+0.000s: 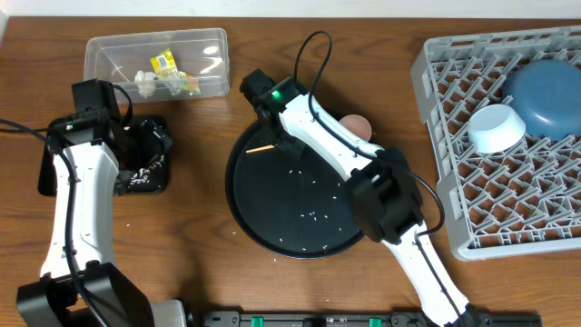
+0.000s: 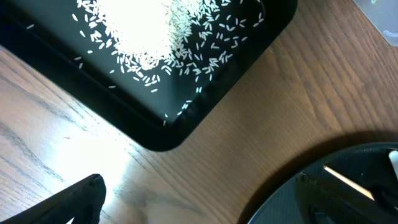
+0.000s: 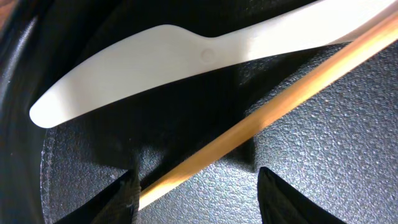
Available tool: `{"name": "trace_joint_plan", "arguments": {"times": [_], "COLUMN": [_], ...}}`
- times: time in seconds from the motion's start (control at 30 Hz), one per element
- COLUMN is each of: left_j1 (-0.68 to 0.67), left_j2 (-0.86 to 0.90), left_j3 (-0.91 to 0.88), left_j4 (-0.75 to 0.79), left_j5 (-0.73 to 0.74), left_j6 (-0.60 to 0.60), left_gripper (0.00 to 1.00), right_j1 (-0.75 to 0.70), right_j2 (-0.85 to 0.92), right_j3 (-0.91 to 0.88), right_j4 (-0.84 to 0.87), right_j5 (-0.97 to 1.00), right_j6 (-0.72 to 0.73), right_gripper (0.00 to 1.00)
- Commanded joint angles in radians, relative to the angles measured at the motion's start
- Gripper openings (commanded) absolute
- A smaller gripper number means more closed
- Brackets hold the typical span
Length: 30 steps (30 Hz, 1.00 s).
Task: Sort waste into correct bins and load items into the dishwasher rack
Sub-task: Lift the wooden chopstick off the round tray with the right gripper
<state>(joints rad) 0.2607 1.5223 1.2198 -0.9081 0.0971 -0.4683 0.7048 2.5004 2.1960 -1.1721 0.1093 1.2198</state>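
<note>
The clear tub (image 1: 107,56) at the back left holds a yellow-green wrapper (image 1: 164,63) and a white tissue (image 1: 145,78). The black rectangular tray (image 2: 242,68) carries a heap of rice (image 2: 143,31). My left gripper (image 2: 205,208) hangs open over bare wood between that tray (image 1: 136,184) and the round tray. My right gripper (image 3: 199,199) is open low over the round tray, and the tip of a wooden stick (image 3: 267,118) lies between its fingers. The grey rack (image 1: 454,182) holds the dark-blue bowl (image 1: 545,91) and the white bowl (image 1: 497,127). A pink cup (image 1: 358,124) peeks from behind the right arm.
The large round black tray (image 1: 238,195) sits mid-table with scattered rice grains (image 1: 313,216). A white plastic knife (image 3: 186,56) lies on it beside the stick (image 1: 259,148). My right arm crosses the tray diagonally from the front edge.
</note>
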Motion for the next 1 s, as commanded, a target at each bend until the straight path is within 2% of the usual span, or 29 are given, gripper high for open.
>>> {"name": "trace_joint_plan", "arguments": {"times": [0.0, 0.17, 0.43, 0.53, 0.6, 0.67, 0.7, 0.97], "left_j1": [0.003, 0.003, 0.003, 0.003, 0.003, 0.003, 0.003, 0.003], "left_j2": [0.000, 0.000, 0.000, 0.000, 0.000, 0.000, 0.000, 0.000], "left_j3": [0.006, 0.006, 0.006, 0.006, 0.006, 0.006, 0.006, 0.006], "left_j4": [0.000, 0.000, 0.000, 0.000, 0.000, 0.000, 0.000, 0.000], "left_j5": [-0.016, -0.016, -0.016, -0.016, -0.016, -0.016, -0.016, -0.016], "left_j6": [-0.005, -0.004, -0.004, -0.005, -0.004, -0.005, -0.005, -0.004], "left_gripper": [0.98, 0.98, 0.98, 0.98, 0.98, 0.98, 0.98, 0.98], "right_j1": [0.002, -0.016, -0.021, -0.018, -0.018, -0.019, -0.019, -0.018], "right_j2": [0.026, 0.054, 0.076, 0.076, 0.076, 0.076, 0.076, 0.075], "right_j3": [-0.019, -0.032, -0.032, -0.032, -0.032, -0.032, -0.032, -0.031], "right_j4": [0.000, 0.000, 0.013, 0.016, 0.016, 0.016, 0.016, -0.003], "right_j5": [0.024, 0.003, -0.027, -0.027, -0.027, -0.027, -0.027, -0.027], "right_j6": [0.014, 0.039, -0.018, -0.031, -0.047, -0.068, -0.076, -0.096], "right_gripper": [0.57, 0.59, 0.55, 0.45, 0.33, 0.15, 0.11, 0.12]}}
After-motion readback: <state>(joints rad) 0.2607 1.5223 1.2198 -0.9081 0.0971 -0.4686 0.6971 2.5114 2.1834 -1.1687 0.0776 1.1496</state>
